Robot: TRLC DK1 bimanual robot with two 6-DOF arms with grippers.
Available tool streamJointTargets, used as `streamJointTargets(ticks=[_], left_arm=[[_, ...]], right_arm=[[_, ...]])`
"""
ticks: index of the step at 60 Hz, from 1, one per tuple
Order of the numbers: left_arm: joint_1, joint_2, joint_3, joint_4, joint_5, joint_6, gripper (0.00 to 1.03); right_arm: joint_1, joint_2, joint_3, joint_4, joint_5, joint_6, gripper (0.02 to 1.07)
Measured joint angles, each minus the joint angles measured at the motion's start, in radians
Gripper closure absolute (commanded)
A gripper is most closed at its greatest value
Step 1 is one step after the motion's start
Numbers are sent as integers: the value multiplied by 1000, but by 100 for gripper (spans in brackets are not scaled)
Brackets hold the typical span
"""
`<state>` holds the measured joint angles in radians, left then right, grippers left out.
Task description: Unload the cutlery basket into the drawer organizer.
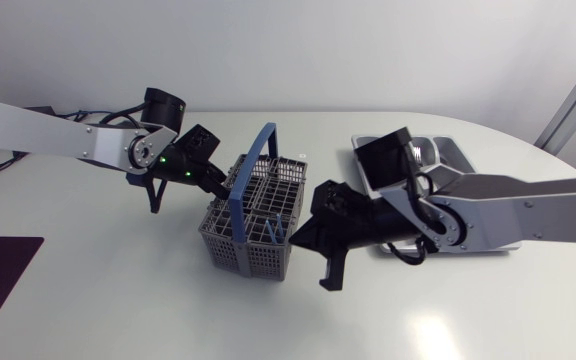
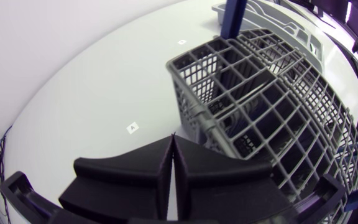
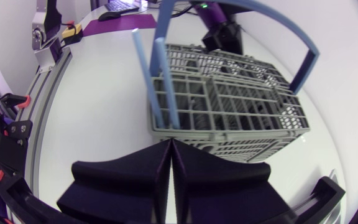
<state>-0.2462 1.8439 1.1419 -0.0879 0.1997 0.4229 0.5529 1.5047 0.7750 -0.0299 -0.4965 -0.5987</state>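
The grey cutlery basket [image 1: 230, 245] stands at frame centre on the white surface [image 1: 118, 300], the drawer organizer [image 1: 455, 150] at right, with the left end effector [image 1: 213, 183] and right end effector [image 1: 303, 236] flanking the basket, both closed on nothing.

From here the organizer [image 1: 458, 146], right of centre in the head view, is mostly covered by the right arm [image 1: 528, 205], so I can't make out its compartments. Inside the basket [image 1: 243, 250] there are dark shapes behind the mesh. The lower ends of two blue handles [image 3: 165, 81] are lost in it.
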Motion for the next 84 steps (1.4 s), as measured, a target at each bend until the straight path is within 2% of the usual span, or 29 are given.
streamJointTargets(ticks=[6, 13, 26, 34, 58, 72, 84], left_arm=[[44, -47, -30, -35, -1, 9, 99], [69, -207, -141, -72, -5, 37, 95], [44, -485, -291, -172, 29, 76, 96], [-5, -573, -360, -230, 46, 80, 96], [-155, -612, -493, -257, 51, 126, 98], [-167, -604, -501, -258, 64, 128, 98], [-181, -539, -501, -153, 73, 111, 98]], right_arm=[[-98, -12, 17, -1, -17, -6, 100], [-202, 34, 70, 5, -24, -13, 100], [-275, 216, 215, 66, -34, -9, 100], [-295, 328, 322, 83, -40, 9, 100], [-298, 554, 609, 91, -73, 97, 100], [-286, 626, 696, 74, -107, 106, 100], [-279, 637, 702, 29, -155, 105, 100]])
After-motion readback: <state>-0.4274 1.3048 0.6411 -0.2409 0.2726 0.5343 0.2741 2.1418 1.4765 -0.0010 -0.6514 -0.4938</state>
